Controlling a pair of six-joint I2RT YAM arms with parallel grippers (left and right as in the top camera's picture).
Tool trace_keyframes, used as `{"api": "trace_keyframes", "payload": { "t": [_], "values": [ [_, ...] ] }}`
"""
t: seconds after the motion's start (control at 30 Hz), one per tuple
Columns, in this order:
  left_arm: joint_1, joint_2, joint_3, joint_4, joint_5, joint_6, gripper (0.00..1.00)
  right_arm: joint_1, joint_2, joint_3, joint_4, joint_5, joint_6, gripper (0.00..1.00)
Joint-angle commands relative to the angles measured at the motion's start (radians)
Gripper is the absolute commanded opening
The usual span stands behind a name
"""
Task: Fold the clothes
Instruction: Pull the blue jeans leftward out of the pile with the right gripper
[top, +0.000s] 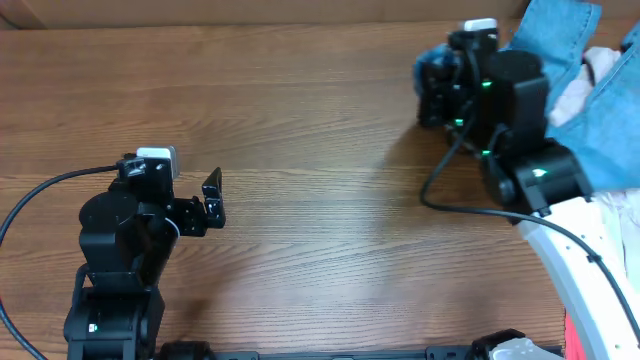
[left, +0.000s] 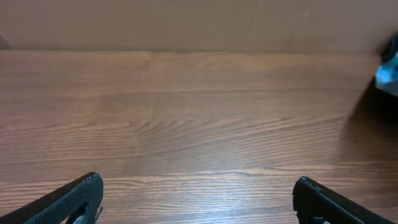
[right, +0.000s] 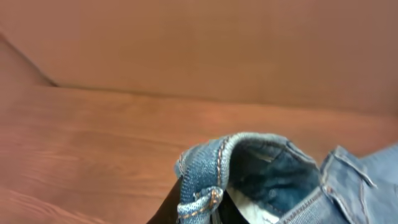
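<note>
A: One pinch only: our right gripper (top: 437, 85) clamps the jeans (right: 249, 174) by a stitched edge, at the far right of the table (top: 320, 150).
B: Our left gripper (left: 196, 202) hangs spread, empty, over the table. Dragging may slip that thin hold.

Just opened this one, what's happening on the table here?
The right gripper is shut on a stitched edge of light blue denim jeans at the far right of the wooden table, where the rest lies bunched. The left gripper hangs open over bare wood. No fold is made yet.
</note>
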Motion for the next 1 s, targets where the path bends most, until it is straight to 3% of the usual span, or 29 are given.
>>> {"api": "trace_keyframes", "payload": {
  "t": [0.0, 0.27, 0.37, 0.43, 0.57, 0.6, 0.77, 0.97],
  "values": [
    [0.005, 0.003, 0.030, 0.008, 0.006, 0.008, 1.00, 0.093, 0.043, 0.031, 0.100, 0.042, 0.075, 0.05],
    [0.005, 0.020, 0.030, 0.008, 0.006, 0.008, 1.00, 0.247, 0.221, 0.031, 0.351, 0.010, 0.176, 0.06],
    [0.005, 0.027, 0.030, 0.008, 0.006, 0.008, 1.00, 0.317, 0.269, 0.031, 0.416, 0.001, 0.169, 0.12],
    [0.005, 0.031, 0.030, 0.008, 0.006, 0.008, 1.00, 0.349, 0.276, 0.031, 0.412, 0.009, 0.124, 0.26],
    [0.005, 0.032, 0.030, 0.012, 0.007, 0.007, 1.00, 0.344, 0.259, 0.037, 0.337, 0.124, 0.063, 0.68],
    [0.005, 0.032, 0.030, 0.014, 0.007, 0.004, 1.00, 0.332, 0.248, 0.039, 0.314, 0.161, 0.063, 0.72],
    [0.005, 0.034, 0.030, 0.026, 0.011, 0.003, 1.00, 0.180, 0.188, 0.042, 0.226, 0.201, 0.060, 0.76],
    [0.005, 0.078, 0.030, 0.021, 0.015, -0.032, 1.00, -0.053, 0.247, 0.041, 0.066, 0.047, 0.018, 0.68]
  ]
}}
